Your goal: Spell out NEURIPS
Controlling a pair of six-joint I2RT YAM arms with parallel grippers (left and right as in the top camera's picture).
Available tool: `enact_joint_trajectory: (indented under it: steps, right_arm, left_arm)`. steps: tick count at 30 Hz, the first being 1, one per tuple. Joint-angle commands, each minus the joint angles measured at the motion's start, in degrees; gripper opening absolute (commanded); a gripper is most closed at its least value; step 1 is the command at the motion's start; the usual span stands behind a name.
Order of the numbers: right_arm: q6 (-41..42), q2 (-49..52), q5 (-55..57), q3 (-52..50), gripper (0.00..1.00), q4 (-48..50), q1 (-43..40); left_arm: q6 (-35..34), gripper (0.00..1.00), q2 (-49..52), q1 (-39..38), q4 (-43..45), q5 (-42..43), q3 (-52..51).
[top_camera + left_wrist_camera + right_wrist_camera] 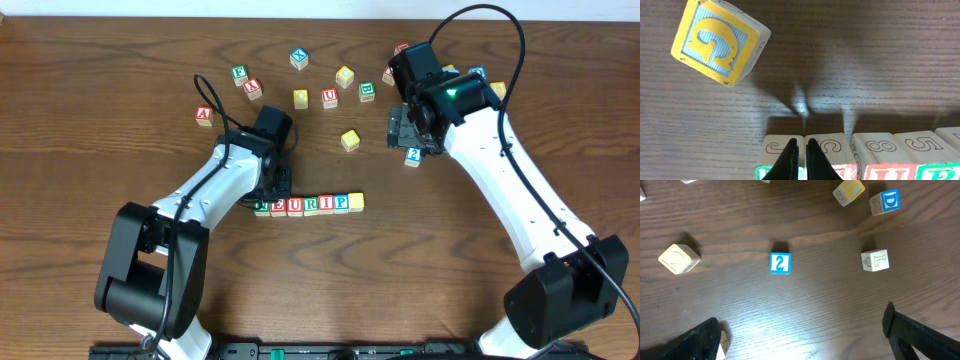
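A row of letter blocks (305, 204) lies in the middle of the table; I read E, U, R, I, P, then a yellow block (356, 202) at the right end. My left gripper (272, 190) sits at the row's left end and covers the first block. In the left wrist view its fingers (801, 143) are shut and empty, over the seam between the first two blocks (805, 150). My right gripper (410, 130) is open and empty above the loose blocks at the back right; its fingers (800, 330) are spread wide.
Loose blocks lie across the back of the table (300, 58); one yellow block (350, 139) sits nearer the row. The left wrist view shows a yellow G block (717, 40). The right wrist view shows a blue "2" block (780, 263), a pale block (679, 258) and a blue D block (886, 202).
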Motion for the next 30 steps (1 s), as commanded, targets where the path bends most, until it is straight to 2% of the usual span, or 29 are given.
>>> enact_joint_trajectory:
  steps: [1,15,20,30]
  right_arm:
    - [0.0,-1.1,0.3,1.4,0.99,0.0,0.2]
    - [0.0,-1.1,0.3,1.4,0.99,0.0,0.2]
    - [0.0,-1.1,0.3,1.4,0.99,0.0,0.2]
    - [0.0,-1.1,0.3,1.4,0.99,0.1,0.2]
  left_arm:
    - [-0.3,0.07,-0.2,-0.7,-0.4,-0.6,-0.1]
    - [-0.3,0.07,-0.2,-0.7,0.9,-0.6,-0.1]
    - [-0.3,0.07,-0.2,-0.5,1.9,-3.3,0.3]
    - [1.7,0.07,-0.2,3.2,4.3,-3.8,3.0]
